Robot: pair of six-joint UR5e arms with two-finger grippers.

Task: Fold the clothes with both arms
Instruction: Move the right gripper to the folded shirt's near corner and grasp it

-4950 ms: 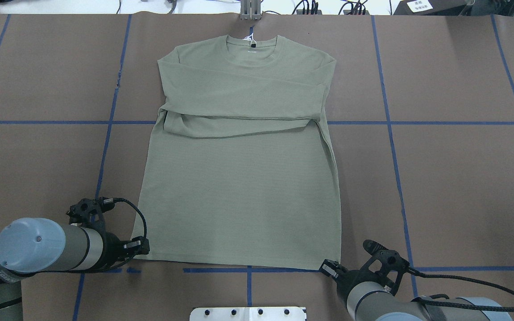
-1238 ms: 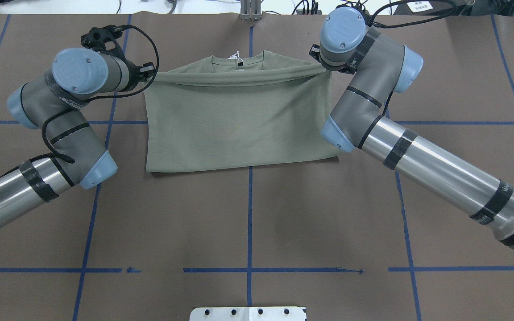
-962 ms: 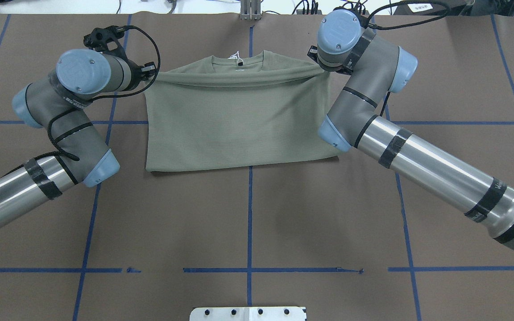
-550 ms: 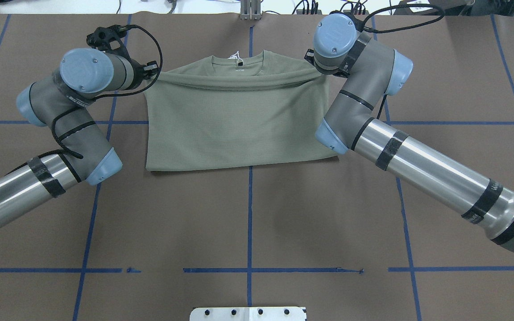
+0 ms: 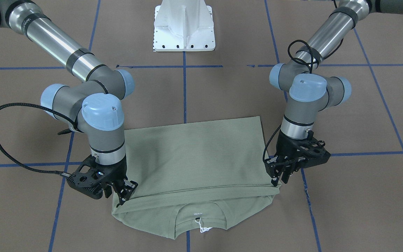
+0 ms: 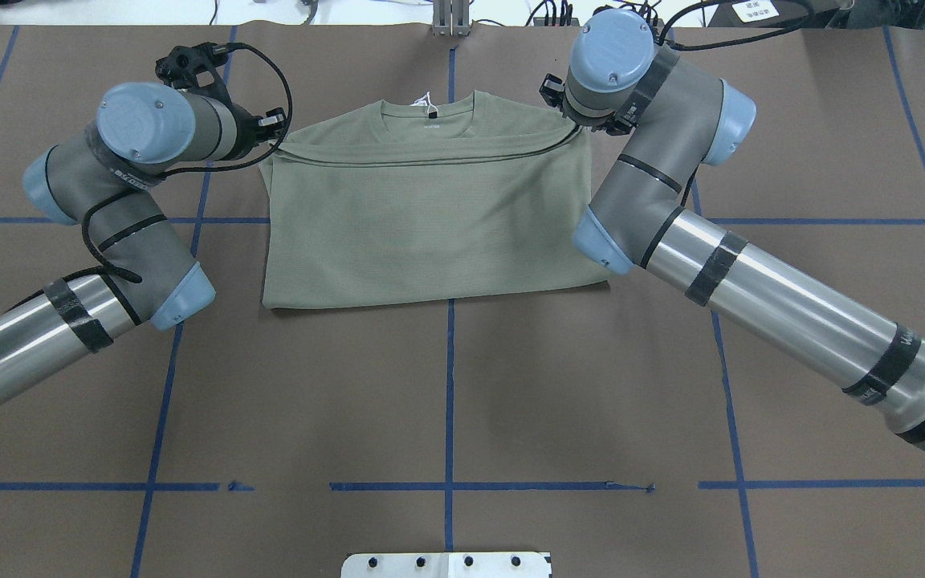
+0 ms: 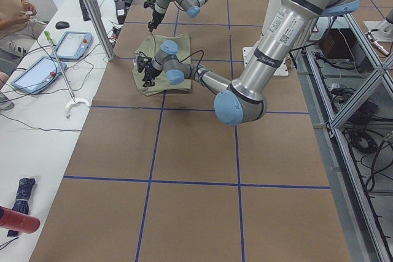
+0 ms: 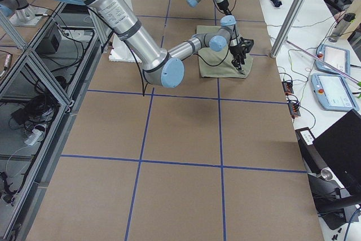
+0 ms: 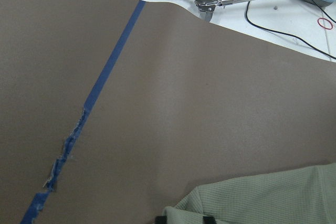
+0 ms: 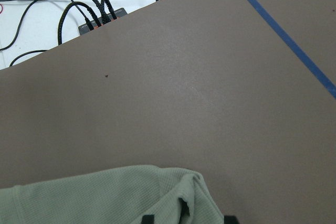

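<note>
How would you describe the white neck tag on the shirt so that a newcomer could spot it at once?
On the brown table with blue tape lines lies one folded sage-green shirt, near the far edge from the robot. At the middle of its round neckline a small white tag pokes out, the only white bit on the green cloth.

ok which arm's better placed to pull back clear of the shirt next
Probably left: the left arm stands wholly beside the shirt, left gripper at its corner, while the right arm overhangs the shirt's edge.
</note>
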